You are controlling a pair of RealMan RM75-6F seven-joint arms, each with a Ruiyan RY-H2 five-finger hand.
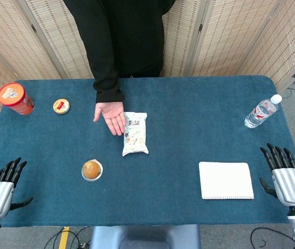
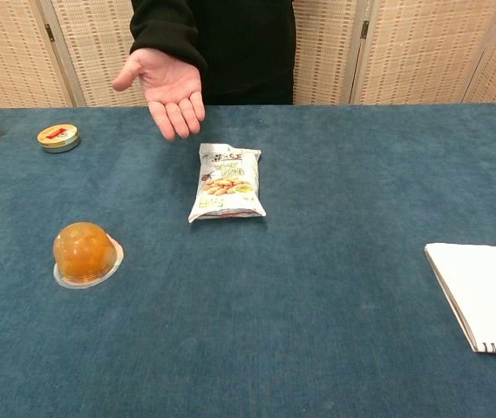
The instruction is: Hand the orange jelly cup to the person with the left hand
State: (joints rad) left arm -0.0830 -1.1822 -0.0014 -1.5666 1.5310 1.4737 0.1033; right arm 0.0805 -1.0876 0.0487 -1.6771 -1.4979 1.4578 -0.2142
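Observation:
The orange jelly cup (image 1: 92, 169) (image 2: 85, 253) sits upside down on the blue table, left of centre and near my side. The person's open palm (image 1: 111, 115) (image 2: 165, 88) is held out above the table behind it, palm up. My left hand (image 1: 0, 188) hovers above the near left corner of the table, fingers spread and holding nothing, well to the left of the cup. At the near right edge my right hand (image 1: 283, 174) also hovers open and empty. Neither hand shows in the chest view.
A snack packet (image 1: 135, 133) (image 2: 225, 182) lies beside the person's palm. A red cup-shaped tub (image 1: 15, 98) and a small round tin (image 1: 61, 106) (image 2: 58, 137) stand at the far left. A white notebook (image 1: 225, 180) (image 2: 483, 294) lies near right, a water bottle (image 1: 261, 111) far right.

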